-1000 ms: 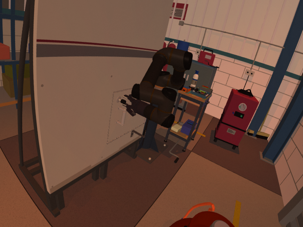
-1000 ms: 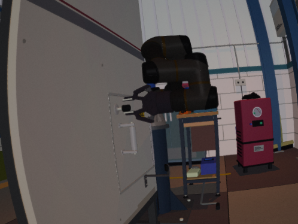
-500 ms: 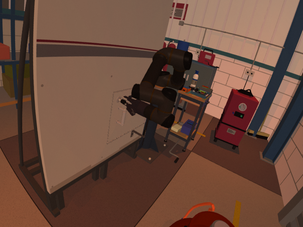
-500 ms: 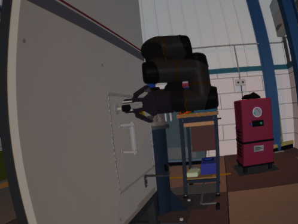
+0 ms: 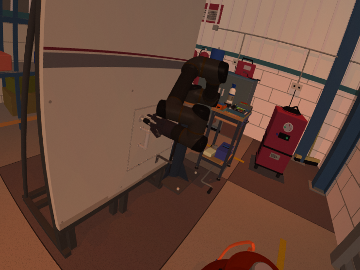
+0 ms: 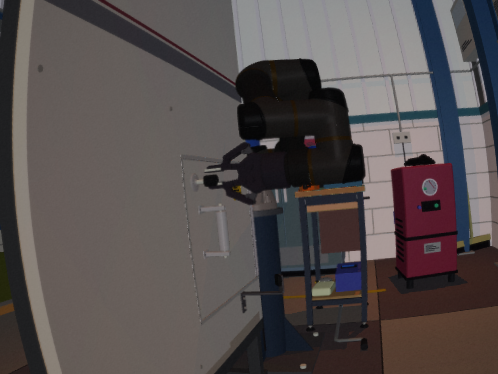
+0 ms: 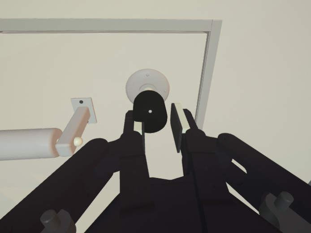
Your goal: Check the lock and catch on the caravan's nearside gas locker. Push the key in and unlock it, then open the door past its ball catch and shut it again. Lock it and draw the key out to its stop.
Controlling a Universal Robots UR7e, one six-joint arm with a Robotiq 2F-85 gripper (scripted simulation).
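On the caravan's side wall the gas locker door (image 5: pixel 149 139) (image 6: pixel 222 235) lies flush in its frame, with a round lock plate (image 7: pixel 147 85) (image 6: pixel 195 181) near its upper corner. A key with a black round head (image 7: pixel 150 111) (image 6: pixel 212 181) sticks out of the lock, and my gripper (image 7: pixel 157 125) (image 5: pixel 146 118) (image 6: pixel 216 180) is open at that head, reaching in level from the arm's side. A pale bar handle (image 7: pixel 37 143) (image 5: pixel 144 138) (image 6: pixel 220 231) is fixed to the door just below the lock.
The caravan wall (image 5: pixel 96 101) fills the left side on a dark frame. A trolley (image 5: pixel 225 136) with bottles and boxes stands behind the arm's blue pedestal (image 5: pixel 177 163). A red machine (image 5: pixel 280 139) stands by the brick wall, and a crank handle (image 5: pixel 207 181) lies on the floor.
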